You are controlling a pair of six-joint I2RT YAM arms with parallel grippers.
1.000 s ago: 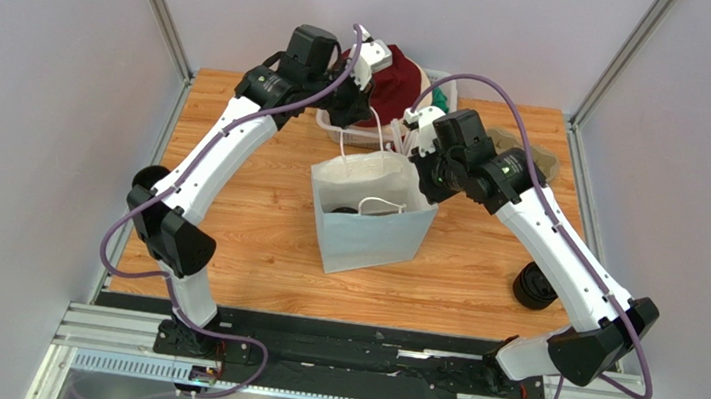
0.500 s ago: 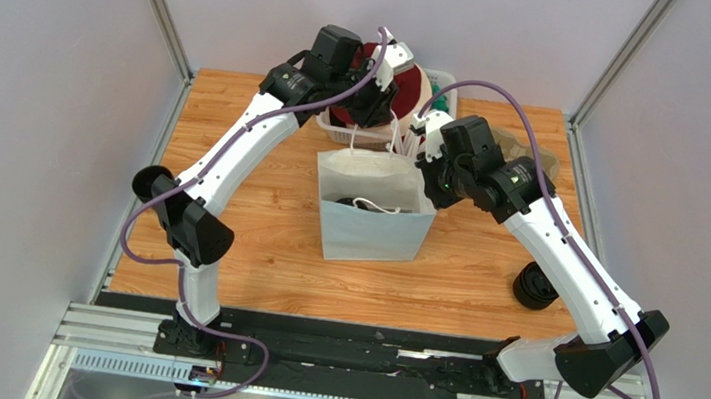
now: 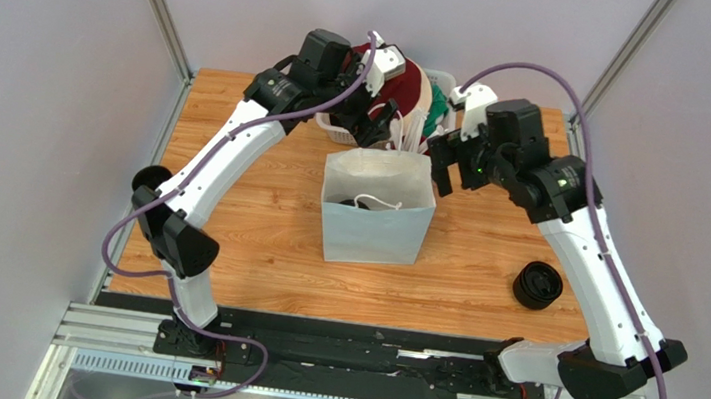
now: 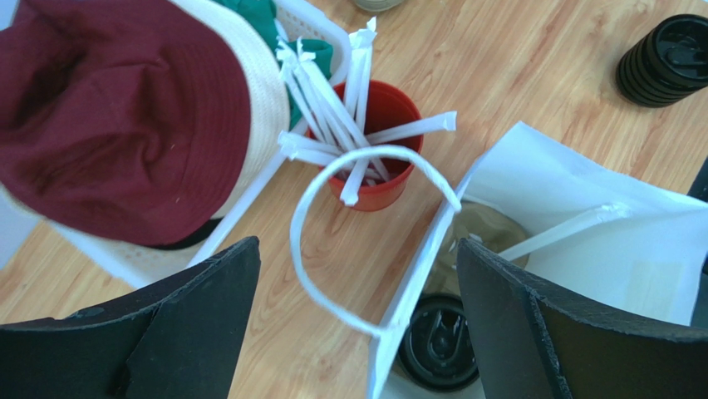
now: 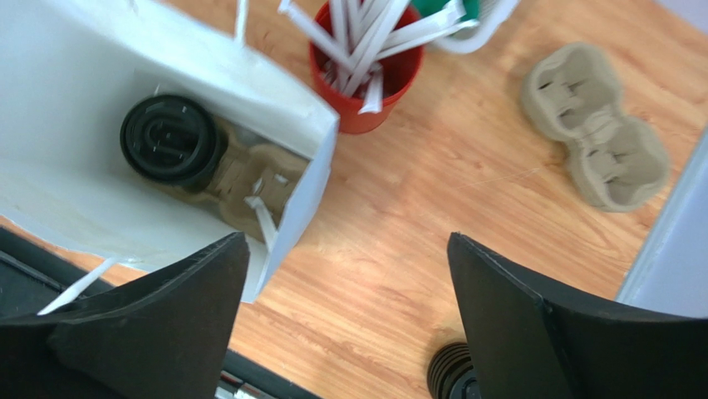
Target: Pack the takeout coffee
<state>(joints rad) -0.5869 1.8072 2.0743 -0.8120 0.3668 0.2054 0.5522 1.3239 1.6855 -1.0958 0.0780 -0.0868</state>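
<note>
The takeout coffee (image 5: pixel 170 141), a dark cup with a black round lid, stands in a brown cardboard carrier (image 5: pixel 262 174) at the bottom of the white paper bag (image 3: pixel 375 237). The left wrist view shows its lid (image 4: pixel 439 342) just inside the bag's edge. My left gripper (image 3: pixel 381 125) hovers open over the bag's back left corner. A white bag handle (image 4: pixel 307 249) loops loose between its fingers, gripped by neither. My right gripper (image 3: pixel 440 165) is open beside the bag's right rim, over bare wood, holding nothing.
A red cup of wrapped straws (image 4: pixel 378 141) stands just behind the bag. Behind it is a white basket (image 3: pixel 443 81) with a maroon hat (image 4: pixel 125 108). A black ribbed cup (image 3: pixel 536 285) sits at the right front and a spare cardboard carrier (image 5: pixel 598 125) at the back right.
Both grippers have opened and let go of the bag's handles. The right gripper has drawn back to the right, and the bag has settled upright.
</note>
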